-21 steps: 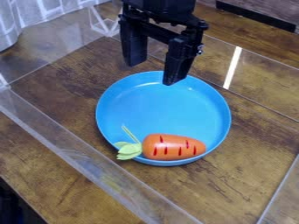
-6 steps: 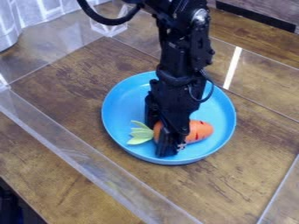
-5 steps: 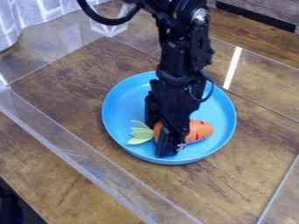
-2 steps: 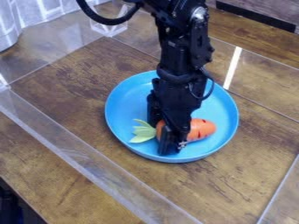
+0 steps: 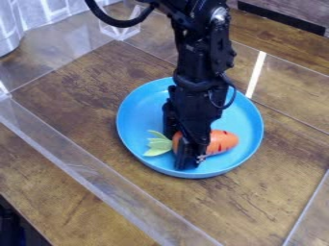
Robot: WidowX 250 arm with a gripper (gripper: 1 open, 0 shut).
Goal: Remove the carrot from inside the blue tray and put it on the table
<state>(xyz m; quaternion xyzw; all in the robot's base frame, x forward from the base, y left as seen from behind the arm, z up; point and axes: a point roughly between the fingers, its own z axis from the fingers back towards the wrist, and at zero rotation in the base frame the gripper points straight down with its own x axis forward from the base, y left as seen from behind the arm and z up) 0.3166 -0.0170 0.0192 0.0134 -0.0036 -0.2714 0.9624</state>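
The round blue tray [image 5: 141, 117] lies on the dark wood table [image 5: 77, 106]. Inside its near part rests the orange carrot [image 5: 222, 142], with pale green leaves [image 5: 157, 146] pointing left. My black gripper [image 5: 190, 154] reaches straight down into the tray and its fingers are closed around the carrot's middle. The arm hides the middle of the carrot. The carrot still seems to rest on the tray floor.
A clear plastic barrier [image 5: 90, 183] runs along the table's near left edge. Bare wood planks lie to the right of the tray and behind it. A bright light reflection streaks the table at the right.
The gripper came down from above the tray's far rim onto the carrot. Over the last second the arm has stayed put, and the tray has slid slightly right.
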